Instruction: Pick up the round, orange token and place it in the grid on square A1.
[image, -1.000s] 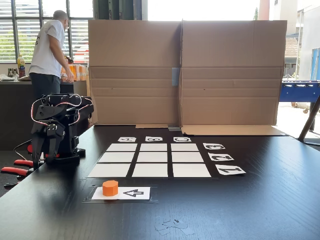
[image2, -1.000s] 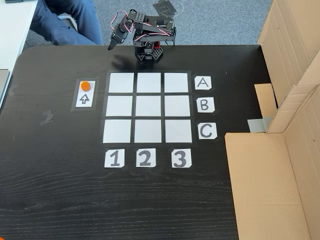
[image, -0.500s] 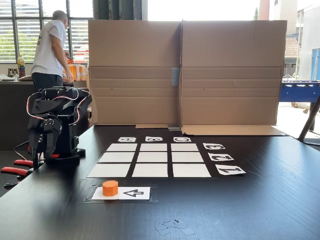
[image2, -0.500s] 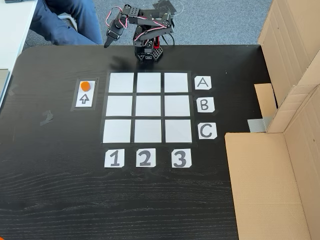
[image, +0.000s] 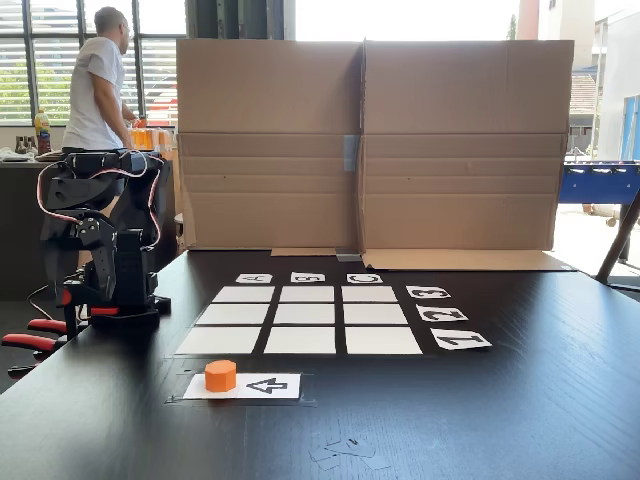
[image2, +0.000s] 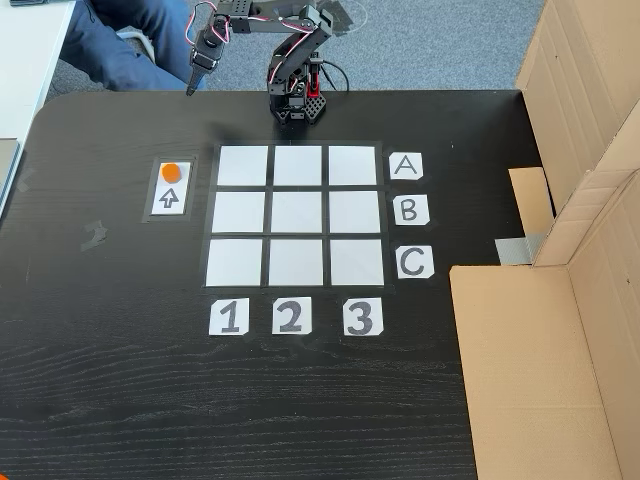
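A black worktop (image2: 120, 380) carries folded cardboard panels (image: 370, 150) along one edge, with a person (image: 98, 80) standing at a counter beyond it in a fixed view. At its centre lies the grid (image2: 295, 215) of nine white cells, lettered A to C and numbered 1 to 3; square A1 (image2: 243, 166) sits bare at the corner nearest the arm. The black arm (image2: 290, 60) reaches out from its base, its claw (image2: 190, 88) pointing down above the worktop's edge, apart from everything; its fingers are partly spread. The orange token (image2: 172, 171) rests on the white arrow card (image2: 170, 195) just beside the grid.
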